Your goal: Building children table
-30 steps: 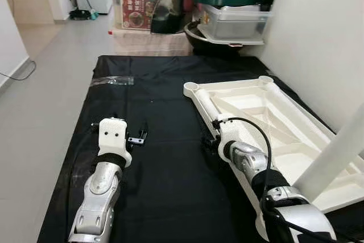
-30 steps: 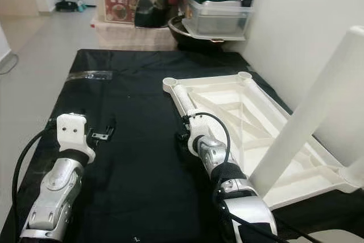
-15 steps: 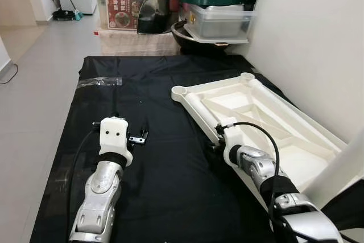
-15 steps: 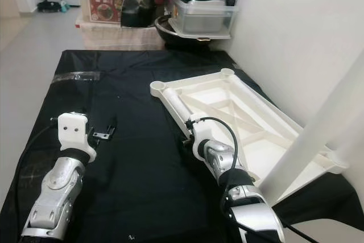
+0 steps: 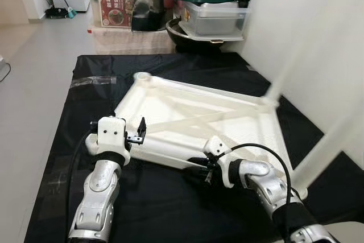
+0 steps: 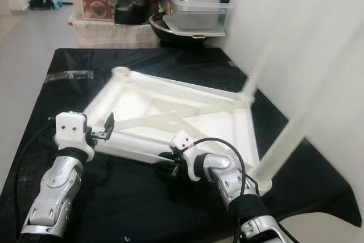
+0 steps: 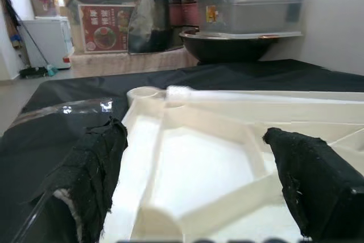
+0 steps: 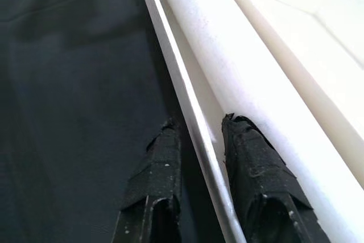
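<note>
Fingers of your right hand (image 5: 206,170) sat narrow on either side of the thin near rim of the tabletop (image 5: 193,119), pinching that edge; the right wrist view showed one black finger (image 8: 152,186) out over the black sheet (image 5: 170,209) and the other inside against the white rail. From that hand the tabletop ran away toward 11 and 12 o'clock, upside down with its ribbed underside up, lying flat on the sheet on a table. Its long near edge ran roughly from 9 to 4 o'clock across your view, and one round leg socket (image 5: 141,76) pointed off at about 11.

Your left hand (image 5: 135,132) stood wide open at the same near edge, further along toward 9 o'clock, with the rim just ahead between its fingers (image 7: 94,169) but nothing gripped. So the right hand was the one that had the piece, and any turning would likely pivot on that grip.

At 3 o'clock a blurred white leg (image 5: 318,152) rose from the far right corner, beside the wall. Storage boxes (image 5: 122,4) stood well apart at 12.
</note>
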Controlling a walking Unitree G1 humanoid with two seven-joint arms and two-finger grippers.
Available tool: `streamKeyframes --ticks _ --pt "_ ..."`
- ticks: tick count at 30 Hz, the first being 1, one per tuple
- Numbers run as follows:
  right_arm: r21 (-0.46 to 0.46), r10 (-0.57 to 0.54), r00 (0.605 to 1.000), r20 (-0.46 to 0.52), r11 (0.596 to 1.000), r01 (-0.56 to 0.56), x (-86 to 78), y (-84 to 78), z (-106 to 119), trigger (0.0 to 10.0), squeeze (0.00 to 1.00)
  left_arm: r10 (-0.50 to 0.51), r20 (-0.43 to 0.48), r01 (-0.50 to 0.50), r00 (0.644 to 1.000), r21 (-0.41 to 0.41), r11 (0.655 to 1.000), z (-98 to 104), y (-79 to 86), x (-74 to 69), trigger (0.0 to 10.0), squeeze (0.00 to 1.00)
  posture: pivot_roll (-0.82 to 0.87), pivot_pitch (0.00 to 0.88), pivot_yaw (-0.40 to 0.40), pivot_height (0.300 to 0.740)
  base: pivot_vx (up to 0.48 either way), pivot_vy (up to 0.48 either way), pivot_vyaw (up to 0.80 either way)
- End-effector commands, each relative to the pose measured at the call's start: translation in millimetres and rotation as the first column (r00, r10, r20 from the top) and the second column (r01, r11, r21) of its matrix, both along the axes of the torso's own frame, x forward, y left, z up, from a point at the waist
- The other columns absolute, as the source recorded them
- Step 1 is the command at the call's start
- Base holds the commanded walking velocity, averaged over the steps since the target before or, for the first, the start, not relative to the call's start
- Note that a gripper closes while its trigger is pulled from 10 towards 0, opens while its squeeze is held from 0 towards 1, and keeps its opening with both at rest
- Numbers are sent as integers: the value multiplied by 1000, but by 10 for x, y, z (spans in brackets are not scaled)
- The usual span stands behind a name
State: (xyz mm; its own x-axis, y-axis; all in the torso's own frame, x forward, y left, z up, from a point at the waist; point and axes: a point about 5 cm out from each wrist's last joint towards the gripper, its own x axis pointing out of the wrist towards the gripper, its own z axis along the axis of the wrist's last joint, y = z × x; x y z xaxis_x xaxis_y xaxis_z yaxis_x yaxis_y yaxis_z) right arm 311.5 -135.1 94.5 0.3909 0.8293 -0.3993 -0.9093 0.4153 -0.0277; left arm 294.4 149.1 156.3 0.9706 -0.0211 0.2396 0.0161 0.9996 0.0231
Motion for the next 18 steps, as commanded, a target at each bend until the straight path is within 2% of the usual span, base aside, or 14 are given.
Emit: streamKeyframes --ticks 1,5,6,7,8,9,10,11,12,14,16,18 --pt "-44 78 996 53 996 -76 38 -47 87 0 0 12 34 -12 999 -2 1000 85 40 15 10000 0 -14 0 -106 740 0 0 0" --pt "-63 160 985 68 986 -155 36 -171 180 0 0 17 58 -17 998 -9 1000 154 74 30 10000 0 -9 0 -109 740 0 0 0" --pt "-62 245 968 54 968 -242 -6 -266 249 0 0 21 63 -20 998 -10 1000 170 96 36 10000 0 -4 0 -112 740 0 0 0" --pt "-62 245 968 54 968 -242 -6 -266 249 0 0 21 63 -20 998 -10 1000 170 96 36 10000 0 -4 0 -112 740 0 0 0" --pt "-72 321 947 28 945 -319 -44 -372 309 0 0 26 62 -26 998 -11 1000 166 118 39 10000 0 -2 0 -118 740 0 0 0" --pt "-72 321 947 28 945 -319 -44 -372 309 0 0 26 62 -26 998 -11 1000 166 118 39 10000 0 -2 0 -118 740 0 0 0" --pt "-132 387 922 -2 914 -383 -65 -506 349 0 0 31 57 -30 998 -11 999 144 127 35 10000 0 -4 0 -118 740 0 0 0" --pt "-132 387 922 -2 914 -383 -65 -506 349 0 0 31 57 -30 998 -11 999 144 127 35 10000 0 -4 0 -118 740 0 0 0" --pt "-203 430 902 -30 881 -426 -74 -626 375 0 0 33 52 -32 998 -11 999 122 120 27 10000 0 -4 0 -118 740 0 0 0" --pt "-294 473 879 -66 832 -470 -90 -754 383 0 0 31 46 -31 998 -13 999 99 92 17 10000 0 -4 0 -123 740 0 0 0" --pt "-343 512 853 -100 787 -513 -131 -821 354 0 0 28 44 -27 999 -16 1000 93 65 15 10000 0 -2 0 -123 740 0 0 0" --pt "-352 522 846 -109 776 -524 -141 -837 345 0 0 27 44 -26 999 -16 1000 92 60 15 10000 0 -2 0 -123 740 0 0 0"
